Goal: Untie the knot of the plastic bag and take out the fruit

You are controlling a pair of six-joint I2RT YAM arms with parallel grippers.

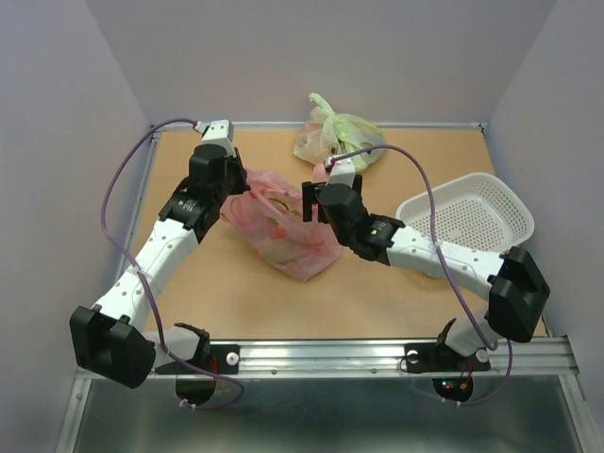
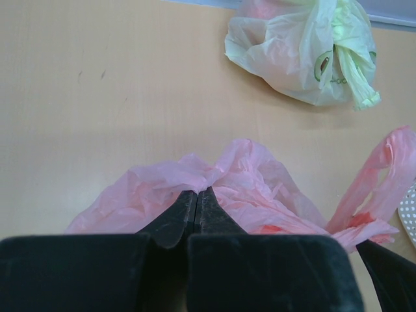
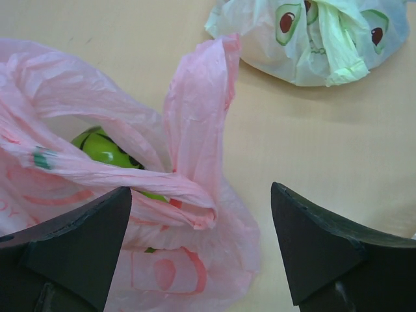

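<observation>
Peeking through the plastic bag (image 3: pixel 195 130) — fruit (image 3: pixel 104 148) (1 green piece), mostly hidden.

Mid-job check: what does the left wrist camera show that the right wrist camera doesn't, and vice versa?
Left wrist only: the left gripper shut on a pinch of the pink plastic bag, and a sliver of the white basket at the right edge. Right wrist only: the right gripper open, a handle loop of the bag seen between its fingers, and a green fruit showing inside the bag. Both: the pink bag and the knotted pale green bag beyond it.
</observation>
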